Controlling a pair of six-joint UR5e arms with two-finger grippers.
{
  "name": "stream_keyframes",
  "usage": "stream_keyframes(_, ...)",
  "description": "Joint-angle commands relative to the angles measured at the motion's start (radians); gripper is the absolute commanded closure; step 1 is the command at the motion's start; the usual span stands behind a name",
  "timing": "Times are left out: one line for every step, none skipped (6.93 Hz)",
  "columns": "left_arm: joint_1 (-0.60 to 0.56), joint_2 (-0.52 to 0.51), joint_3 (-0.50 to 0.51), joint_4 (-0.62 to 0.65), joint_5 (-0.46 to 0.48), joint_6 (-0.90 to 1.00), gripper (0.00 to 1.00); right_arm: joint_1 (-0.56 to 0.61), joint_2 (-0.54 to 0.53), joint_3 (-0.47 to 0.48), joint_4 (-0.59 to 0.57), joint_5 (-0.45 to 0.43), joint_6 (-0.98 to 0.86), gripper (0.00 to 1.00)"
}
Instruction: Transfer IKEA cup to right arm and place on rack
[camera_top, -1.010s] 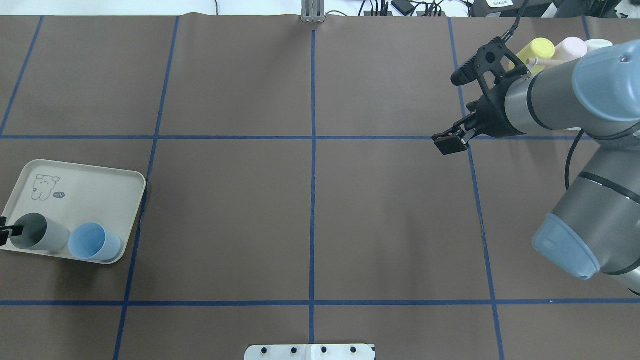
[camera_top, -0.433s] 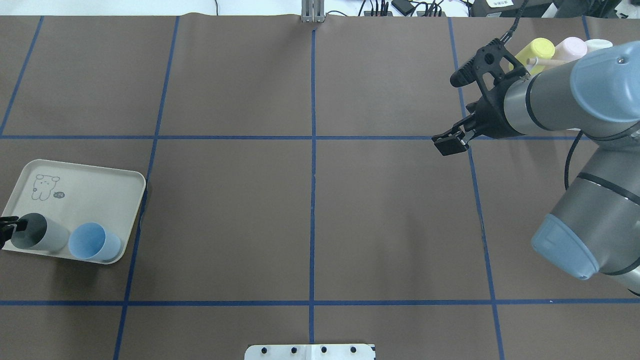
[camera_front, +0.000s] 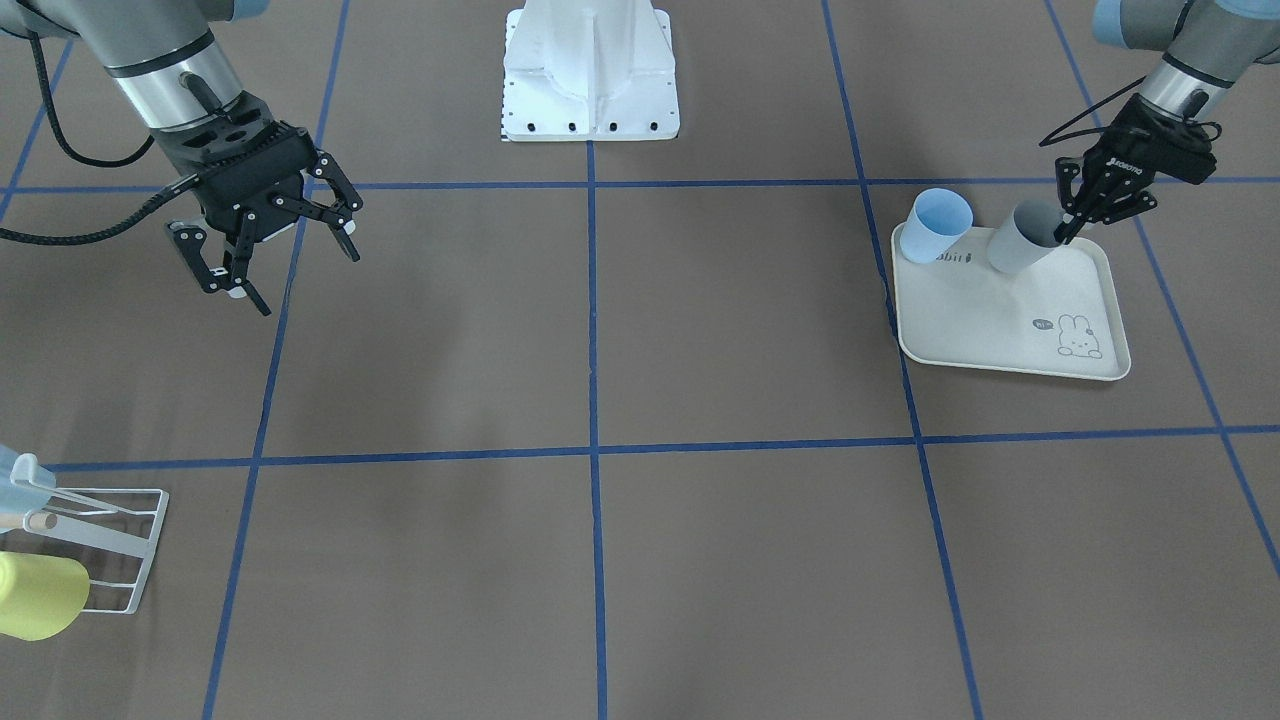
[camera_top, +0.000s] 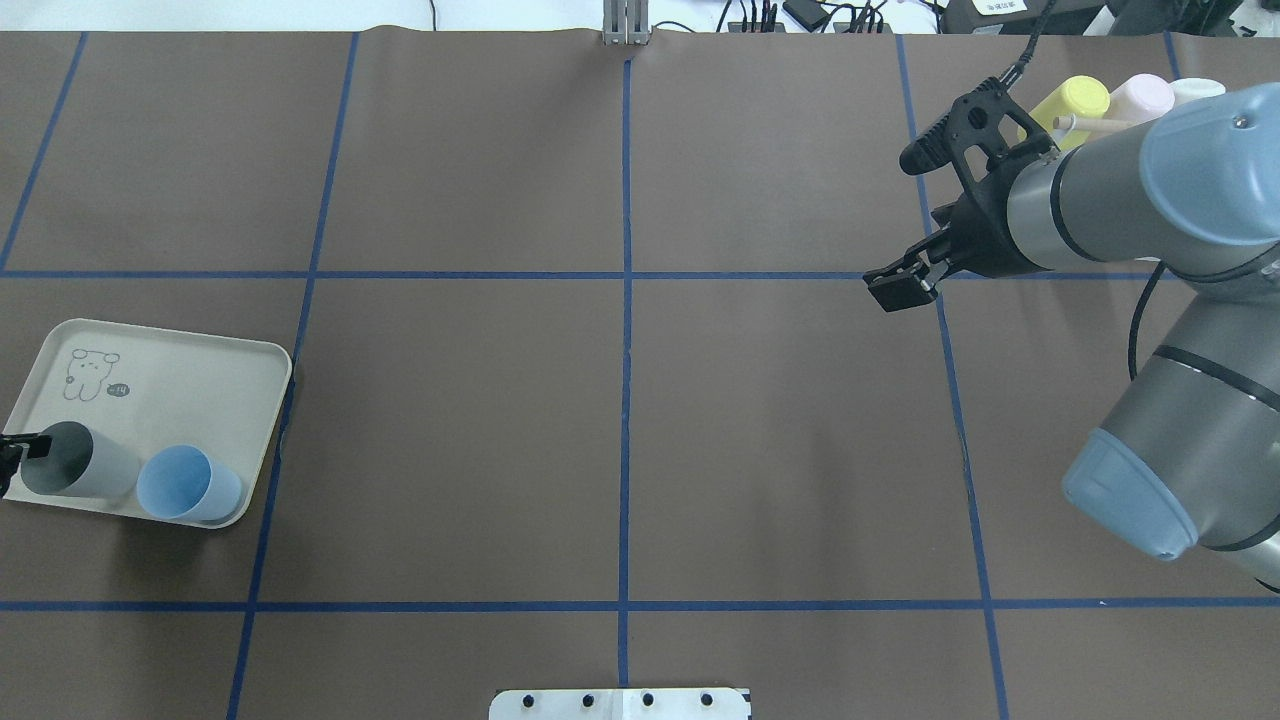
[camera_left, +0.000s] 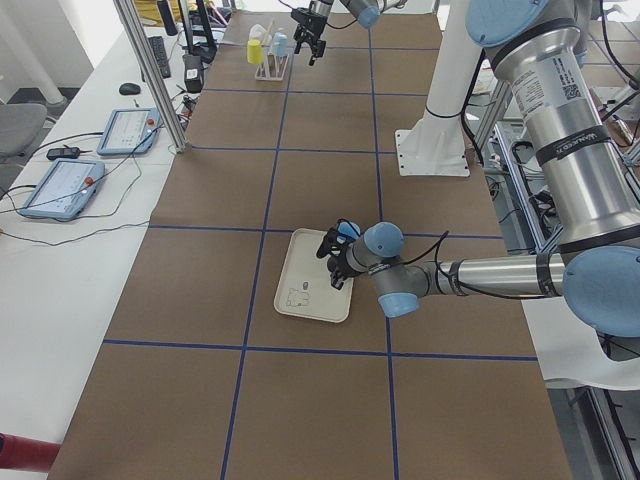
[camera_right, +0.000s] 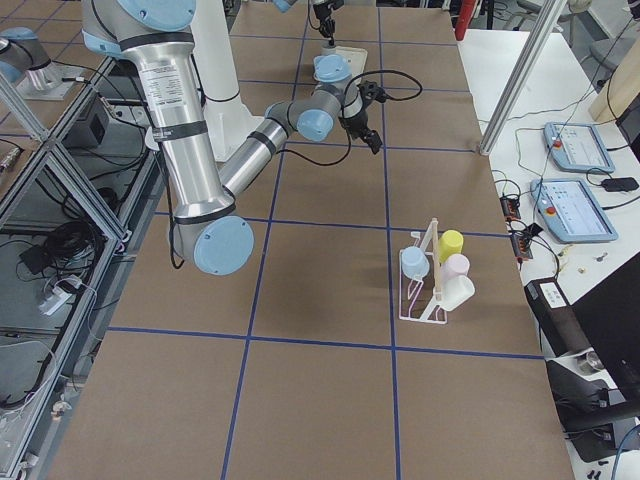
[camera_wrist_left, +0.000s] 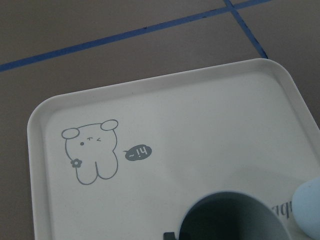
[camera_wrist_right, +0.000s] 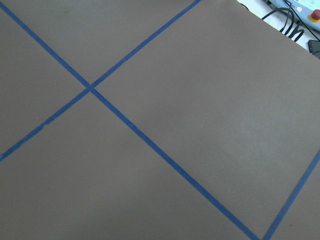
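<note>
A grey IKEA cup (camera_top: 100, 475) (camera_front: 1012, 252) stands on the cream rabbit-print tray (camera_top: 180, 370) beside a light blue cup (camera_top: 190, 487). My left gripper (camera_top: 15, 450) (camera_front: 1066, 235) is at the grey cup's rim, one finger inside and one outside, shut on it. The left wrist view shows the grey cup's rim (camera_wrist_left: 235, 200) at its bottom edge. My right gripper (camera_top: 905, 225) (camera_front: 300, 280) hangs open and empty above the table. The white wire rack (camera_front: 110, 530) (camera_right: 425, 290) sits at the table's far right.
The rack holds a yellow cup (camera_front: 35, 595) (camera_top: 1075, 100), a pink cup (camera_top: 1140, 95) and others; my right arm hides most of it from overhead. Blue tape lines grid the brown table (camera_top: 620, 420). The robot's white base (camera_front: 590, 70) is between the arms.
My left gripper has shifted slightly at the grey cup's rim, to the right in the overhead view, and the cup has barely moved. The right arm has barely moved.
</note>
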Motion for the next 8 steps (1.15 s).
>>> stream_keyframes(-0.041,0.009,-0.04,0.005,-0.051,0.01,1.0,-0.003,0.01,-0.003,0.0,-0.004,-0.007,0.0)
stream_keyframes(-0.117,0.009,-0.076,0.011,-0.086,0.012,1.0,-0.009,0.045,-0.022,0.0,-0.004,-0.005,0.0)
stream_keyframes(-0.174,0.006,-0.128,0.017,-0.147,0.004,1.0,-0.023,0.071,-0.041,0.038,-0.005,-0.024,0.0)
stream_keyframes(-0.205,-0.005,-0.171,0.027,-0.185,-0.02,1.0,-0.041,0.074,-0.096,0.205,-0.004,-0.016,0.0)
stream_keyframes(-0.208,-0.04,-0.23,0.067,-0.196,-0.157,1.0,-0.073,0.074,-0.169,0.412,-0.005,-0.012,0.0)
stream_keyframes(-0.207,-0.121,-0.293,0.14,-0.222,-0.305,1.0,-0.102,0.076,-0.226,0.58,-0.007,-0.012,0.0)
stream_keyframes(-0.207,-0.233,-0.324,0.187,-0.265,-0.453,1.0,-0.141,0.076,-0.239,0.668,-0.023,0.001,0.0)
stream_keyframes(-0.198,-0.322,-0.327,0.187,-0.278,-0.57,1.0,-0.196,0.074,-0.239,0.733,-0.098,0.022,0.0)
